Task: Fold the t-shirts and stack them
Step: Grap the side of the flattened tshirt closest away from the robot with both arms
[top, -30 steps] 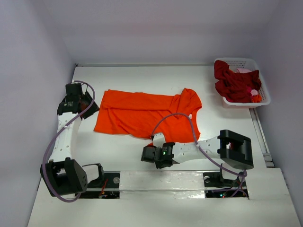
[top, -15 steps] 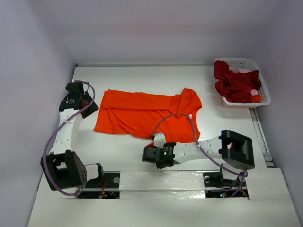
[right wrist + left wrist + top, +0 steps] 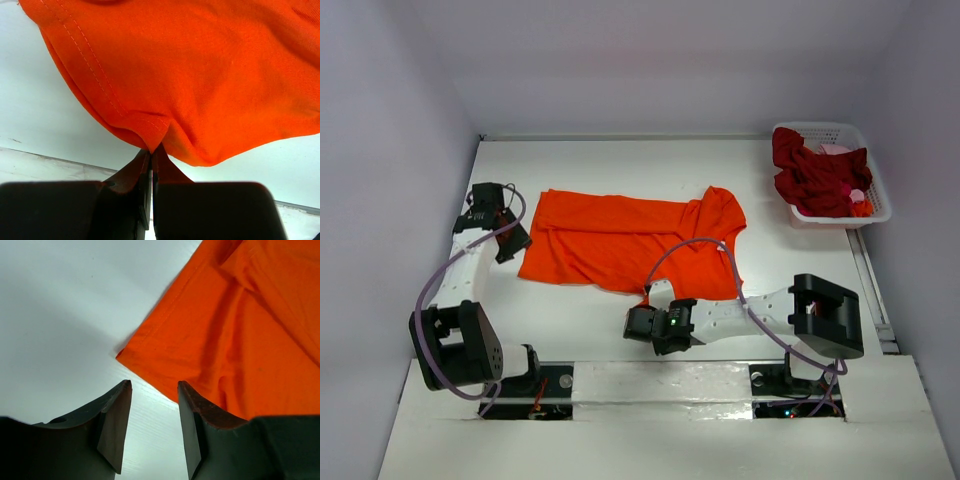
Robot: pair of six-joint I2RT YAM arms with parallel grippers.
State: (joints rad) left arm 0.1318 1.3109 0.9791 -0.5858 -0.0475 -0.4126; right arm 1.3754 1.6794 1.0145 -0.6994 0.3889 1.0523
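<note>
A bright orange cloth t-shirt [image 3: 620,240] lies spread flat across the middle of the white counter [image 3: 620,165], its long side running left to right and a short sleeve pointing toward the far right. The right pincer [image 3: 648,298] is at the shirt's near edge and is clenched on it: in the right wrist view its two dark fingers [image 3: 142,167] are pressed together with a fold of stitched orange hem pinched between the tips, the cloth bunching there. The left pincer [image 3: 510,238] is by the shirt's left edge with its jaws parted and nothing between them; in the left wrist view the shirt's near left corner [image 3: 122,354] lies on the counter just beyond the fingertips. A white plastic lattice basket [image 3: 820,128] stands at the far right corner, well apart from the orange shirt. It holds crumpled dark red cloth shirts [image 3: 815,175], with a bit of pinkish cloth [image 3: 835,150] showing behind them.
</note>
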